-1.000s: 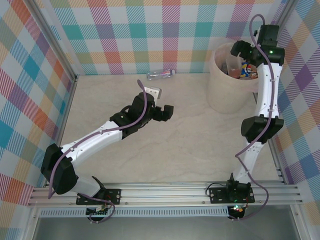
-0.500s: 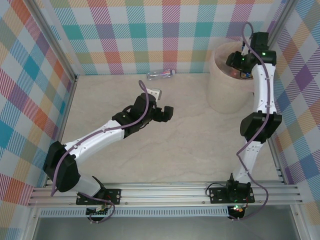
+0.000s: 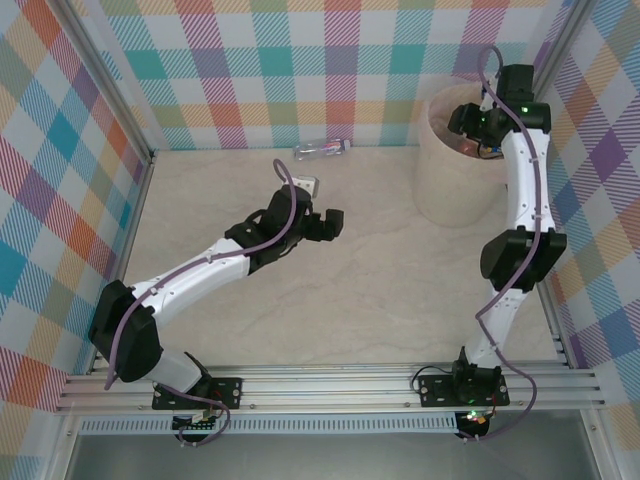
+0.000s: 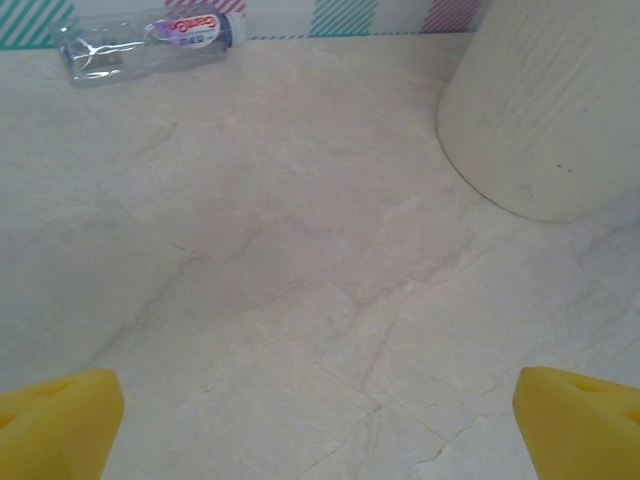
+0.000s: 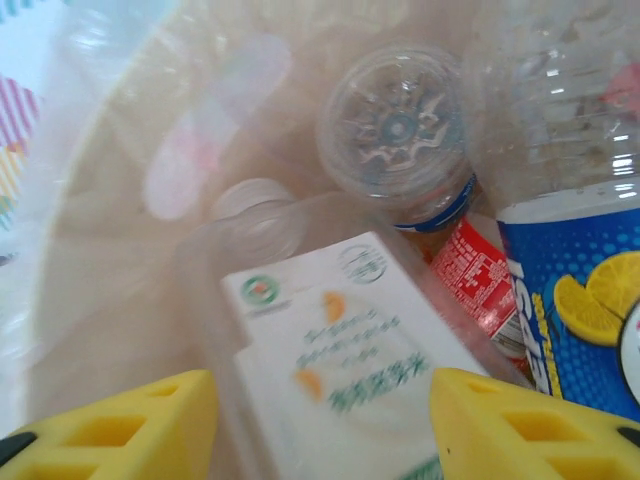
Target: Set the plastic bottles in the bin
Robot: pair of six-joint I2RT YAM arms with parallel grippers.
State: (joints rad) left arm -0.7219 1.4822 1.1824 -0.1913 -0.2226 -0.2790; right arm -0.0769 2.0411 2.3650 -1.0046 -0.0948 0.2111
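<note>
One clear plastic bottle with a purple label lies on its side against the back wall, also in the left wrist view. My left gripper hovers open and empty over mid-table, its yellow fingertips wide apart. The cream bin stands at the back right, its wall visible from the left wrist. My right gripper hangs over the bin's mouth. A blurred, white-labelled container sits between its parted fingers, above several bottles in the bin.
Checked walls close off the back and both sides of the marble-patterned table. The aluminium rail with both arm bases runs along the near edge. The right arm's elbow stands just in front of the bin.
The right gripper has dipped lower over the bin. The left arm has shifted only slightly. The bottle at the back wall has not moved.
</note>
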